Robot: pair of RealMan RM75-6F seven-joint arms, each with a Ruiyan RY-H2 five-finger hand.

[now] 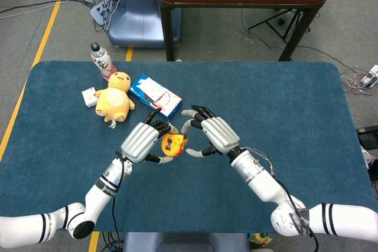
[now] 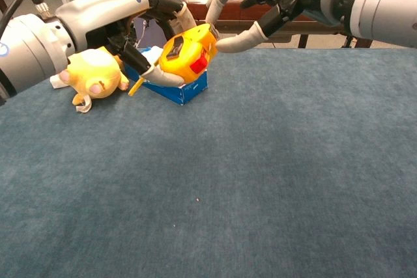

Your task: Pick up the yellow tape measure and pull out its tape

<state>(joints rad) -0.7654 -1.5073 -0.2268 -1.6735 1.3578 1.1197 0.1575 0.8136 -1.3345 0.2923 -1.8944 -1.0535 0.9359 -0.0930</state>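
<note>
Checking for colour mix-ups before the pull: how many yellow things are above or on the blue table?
2. The yellow tape measure is held off the table in the left hand. The yellow plush duck lies at the far left, beside the blue box. Nothing else yellow shows there.

Head view: mounted high, looking steeply down and forward over the whole blue table [image 1: 283, 104], with floor beyond. Chest view: set low near the table's front edge, facing forward across the cloth, close to it. Both views share the two hands, yellow toy [image 1: 116, 97] and blue box [image 2: 176, 86].
</note>
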